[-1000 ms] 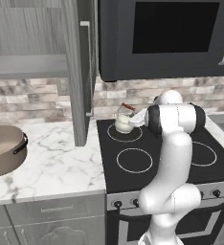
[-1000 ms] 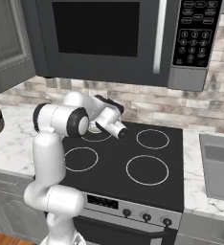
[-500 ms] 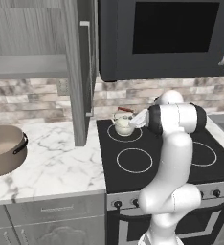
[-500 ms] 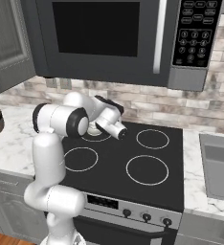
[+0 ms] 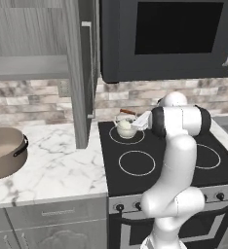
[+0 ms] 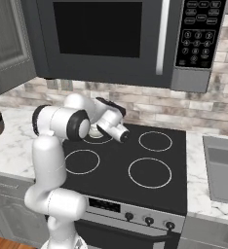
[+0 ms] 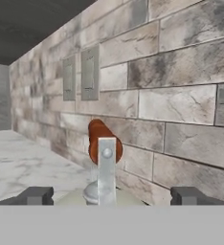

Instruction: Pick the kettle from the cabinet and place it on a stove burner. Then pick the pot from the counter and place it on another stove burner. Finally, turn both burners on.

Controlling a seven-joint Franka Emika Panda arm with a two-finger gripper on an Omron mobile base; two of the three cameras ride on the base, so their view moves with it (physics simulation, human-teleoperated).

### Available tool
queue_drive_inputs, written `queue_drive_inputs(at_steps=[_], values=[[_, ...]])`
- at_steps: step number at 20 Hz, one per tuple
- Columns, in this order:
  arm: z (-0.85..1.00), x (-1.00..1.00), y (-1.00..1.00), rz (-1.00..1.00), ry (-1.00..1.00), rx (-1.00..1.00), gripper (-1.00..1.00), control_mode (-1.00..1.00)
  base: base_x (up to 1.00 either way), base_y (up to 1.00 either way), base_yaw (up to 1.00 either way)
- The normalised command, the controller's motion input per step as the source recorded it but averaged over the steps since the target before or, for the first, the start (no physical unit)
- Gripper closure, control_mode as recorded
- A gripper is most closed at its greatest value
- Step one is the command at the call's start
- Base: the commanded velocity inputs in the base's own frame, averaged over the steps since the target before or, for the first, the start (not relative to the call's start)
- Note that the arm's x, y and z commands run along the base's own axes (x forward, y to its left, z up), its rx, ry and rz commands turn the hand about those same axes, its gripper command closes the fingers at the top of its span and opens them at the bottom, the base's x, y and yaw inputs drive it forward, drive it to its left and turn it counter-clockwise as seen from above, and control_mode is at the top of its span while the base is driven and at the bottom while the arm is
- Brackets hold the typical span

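Note:
The small cream kettle [image 5: 126, 128] stands upright on the rear-left stove burner [image 5: 112, 136] of the black cooktop. My gripper [image 5: 137, 119] is at its right side, level with the arched handle. In the hand view my gripper [image 7: 112, 196] is open, its two fingertips [image 7: 35, 196] wide apart on either side of the kettle's metal handle [image 7: 106, 165] and its reddish-brown bar [image 7: 103, 139], touching neither. The kettle [image 6: 93, 130] shows as a pale sliver behind my forearm. The taupe pot [image 5: 4, 151] sits on the marble counter [image 5: 57, 165] at the far left.
The open cabinet [image 5: 28, 68] has a bare grey shelf, and its door [image 5: 84, 73] hangs edge-on just left of the stove. A black microwave [image 5: 174, 39] hangs low over the cooktop. Knobs [image 6: 149, 220] line the stove front. A sink [image 6: 223, 168] lies at the right.
My jaws have gone from shut on the kettle's handle to wide open, letting it go. The kettle has settled slightly onto the rear-left burner. The arm has barely moved.

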Motion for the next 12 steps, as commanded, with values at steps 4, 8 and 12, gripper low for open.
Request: queue_drive_inputs(at_steps=[4, 8, 12], values=[[0.00, -0.26, 0.00, 0.04, -0.05, 0.00, -1.00, -1.00, 0.00, 0.00, 0.00], [0.00, -0.29, 0.00, 0.05, -0.04, 0.00, -1.00, -1.00, 0.00, 0.00, 0.00], [0.04, -0.21, 0.00, 0.06, -0.04, 0.00, -1.00, -1.00, 0.00, 0.00, 0.00]])
